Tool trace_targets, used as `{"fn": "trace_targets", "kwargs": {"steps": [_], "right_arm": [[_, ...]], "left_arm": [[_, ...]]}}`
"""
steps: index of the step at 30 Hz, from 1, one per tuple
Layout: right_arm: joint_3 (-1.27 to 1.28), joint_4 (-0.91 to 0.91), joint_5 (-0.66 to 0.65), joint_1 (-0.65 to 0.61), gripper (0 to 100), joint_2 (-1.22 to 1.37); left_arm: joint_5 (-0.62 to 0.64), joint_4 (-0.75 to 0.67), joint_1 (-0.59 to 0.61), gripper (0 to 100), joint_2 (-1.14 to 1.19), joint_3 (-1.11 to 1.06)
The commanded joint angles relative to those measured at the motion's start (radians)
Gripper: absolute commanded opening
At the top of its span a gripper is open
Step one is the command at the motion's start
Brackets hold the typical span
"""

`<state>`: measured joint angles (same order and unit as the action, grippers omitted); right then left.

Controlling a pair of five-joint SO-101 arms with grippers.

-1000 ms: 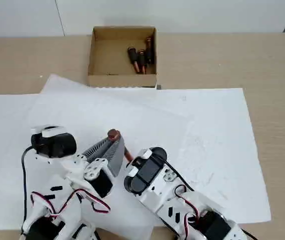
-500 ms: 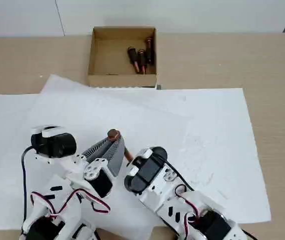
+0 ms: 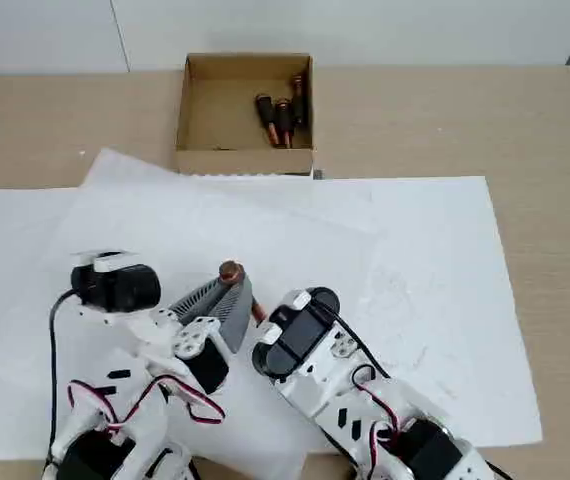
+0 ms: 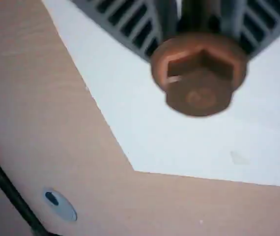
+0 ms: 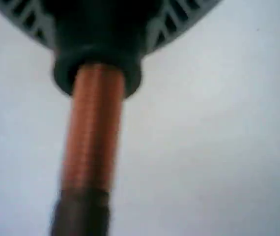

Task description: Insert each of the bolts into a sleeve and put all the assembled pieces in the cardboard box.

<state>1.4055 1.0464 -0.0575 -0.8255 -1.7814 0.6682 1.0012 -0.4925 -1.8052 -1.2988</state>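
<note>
High view, left end effector (image 3: 232,286) grips bolt pointing away from box, right end effector (image 5: 100,22) grips sleeve (image 5: 97,73)

- A light wooden table (image 3: 545,130)
- A large white paper sheet (image 3: 415,260) lies flat on it
- A second white sheet (image 3: 115,170) lies askew, one corner jutting past the first
- A pale wall (image 3: 385,25) behind the table
- A small round blue-and-white disc (image 4: 59,204) on bare wood
</note>
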Motion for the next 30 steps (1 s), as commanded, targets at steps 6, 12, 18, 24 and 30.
{"fn": "trace_targets", "kwargs": {"steps": [6, 12, 18, 24, 30], "right_arm": [[-0.049, -0.030, -0.009, 0.007, 0.2, -0.010], [-0.049, -0.030, -0.009, 0.012, 0.2, -0.010], [-0.052, -0.030, -0.009, 0.012, 0.2, -0.010], [-0.052, -0.030, -0.009, 0.012, 0.2, -0.010], [-0.051, -0.030, -0.009, 0.012, 0.2, -0.010]], "left_arm": [[0.002, -0.021, -0.003, 1, -0.011, -0.022], [-0.041, 0.097, -0.107, 1, -0.011, 0.007], [-0.150, 0.173, -0.160, 1, -0.011, 0.022], [-0.180, 0.176, -0.155, 1, -0.009, 0.022], [-0.235, 0.150, -0.114, 1, -0.008, 0.019]]}}
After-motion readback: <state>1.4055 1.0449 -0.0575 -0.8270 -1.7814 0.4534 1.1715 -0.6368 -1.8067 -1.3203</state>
